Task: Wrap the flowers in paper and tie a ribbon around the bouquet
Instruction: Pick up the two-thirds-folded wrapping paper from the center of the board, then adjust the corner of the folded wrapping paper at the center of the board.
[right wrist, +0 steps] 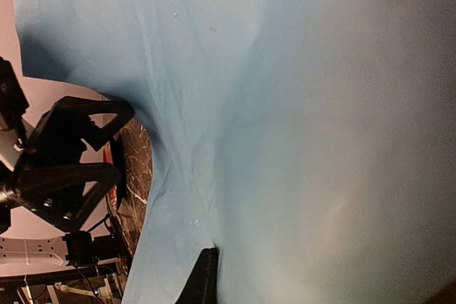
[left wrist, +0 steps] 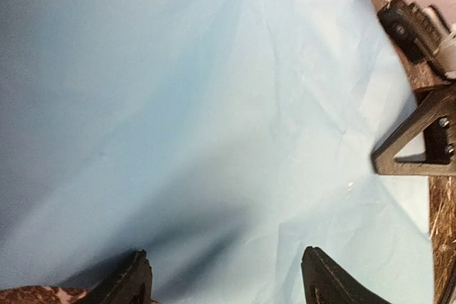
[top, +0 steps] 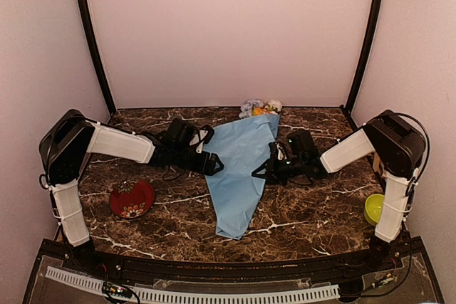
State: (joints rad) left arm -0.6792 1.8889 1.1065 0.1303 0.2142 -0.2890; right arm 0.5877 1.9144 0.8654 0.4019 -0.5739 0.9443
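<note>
Paper (top: 239,176) lies rolled on the table (top: 313,208), flowers (top: 261,108) poking out the far end; left gripper (left wrist: 224,254) spread open over it. Right gripper (top: 263,169) pinches its edge.

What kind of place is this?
Probably a robot test booth: plain walls close in a marble-patterned table, two robot arms are bolted at its near edge, and a bouquet lies between them.

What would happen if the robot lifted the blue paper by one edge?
Probably floppy: the paper looks thin, with soft creases in both wrist views, so it would likely droop. It seems light, so a push may crumple or slide it. The flowers poking out its far end might slip loose if it tilts.
</note>
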